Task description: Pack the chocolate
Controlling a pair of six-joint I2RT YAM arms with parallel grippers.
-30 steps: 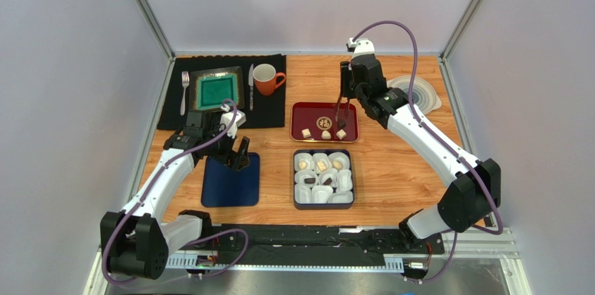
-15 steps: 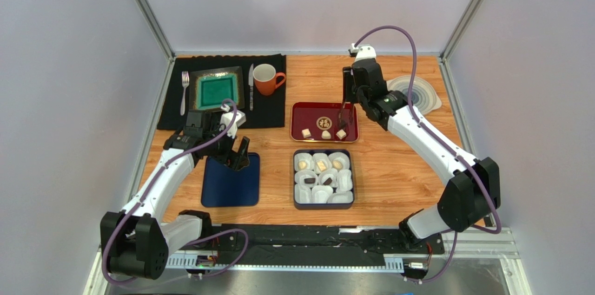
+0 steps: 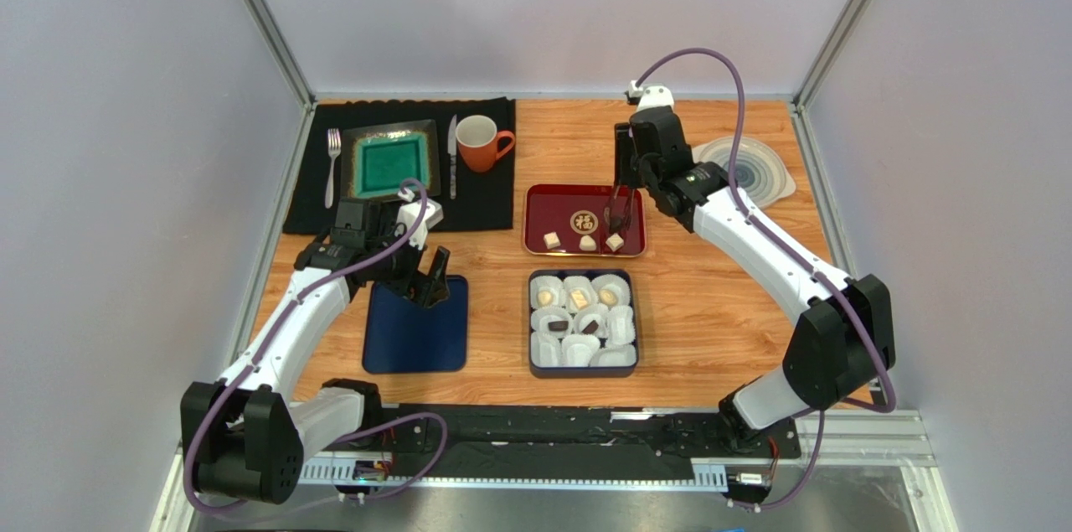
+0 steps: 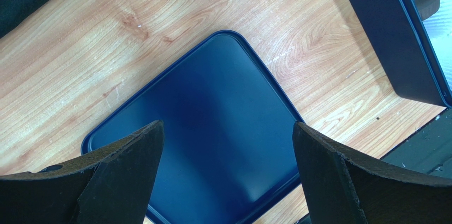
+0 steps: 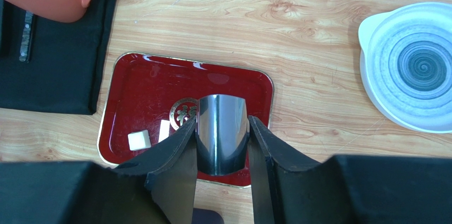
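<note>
Gripping a shiny curved metal piece (image 5: 222,142) in the right gripper (image 5: 223,123), jaws part-closed against its two sides. Hanging over the red lacquered rectangular tray (image 5: 139,84), toward its right end. Lying flat on that tray: cream-white chocolate cubes (image 3: 550,239), too small and square to show any long axis. Seated in white crinkled paper cups (image 3: 579,354) inside the dark blue rectangular box (image 3: 531,362), just nearer than the tray: dark brown chocolate pieces (image 3: 588,324) and more cream ones. Reaching far forward with the right arm, elbow out to the right, wrist pointing down. Spread wide and holding nothing, the left gripper (image 4: 227,129); hovering over the flat dark blue lid (image 4: 212,102), left arm bent, wrist down.
</note>
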